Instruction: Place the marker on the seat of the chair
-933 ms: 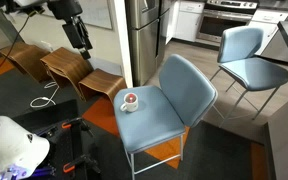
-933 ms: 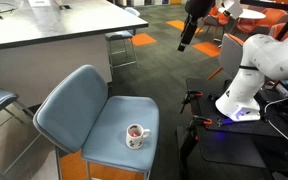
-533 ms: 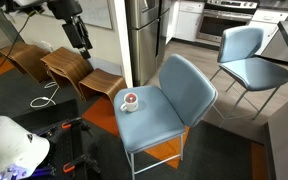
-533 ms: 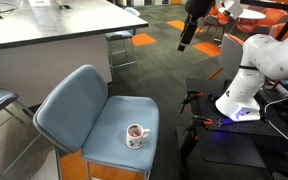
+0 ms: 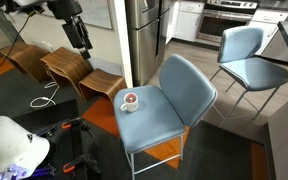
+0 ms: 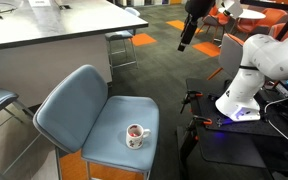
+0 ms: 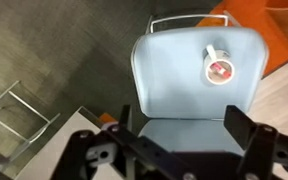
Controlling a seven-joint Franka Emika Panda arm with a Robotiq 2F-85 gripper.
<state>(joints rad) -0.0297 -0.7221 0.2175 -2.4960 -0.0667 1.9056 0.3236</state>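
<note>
The light blue-grey chair [image 5: 156,118] stands in the middle of both exterior views [image 6: 106,122], and the wrist view looks down on its seat [image 7: 179,65]. A small white cup [image 5: 130,101] with something reddish in it sits on the seat [image 6: 135,134] [image 7: 220,68]. I cannot make out the marker as a separate stick in any view. My gripper [image 5: 82,42] hangs high in the air, well off to the side of the chair [image 6: 185,38]. In the wrist view its jaws [image 7: 181,120] are wide apart with nothing between them.
A second blue chair [image 5: 249,58] stands farther back. Bent plywood chairs [image 5: 69,68] are under the gripper. A steel fridge [image 5: 144,30] is behind the chair. A grey table [image 6: 54,30] and the robot's white base [image 6: 246,85] flank it.
</note>
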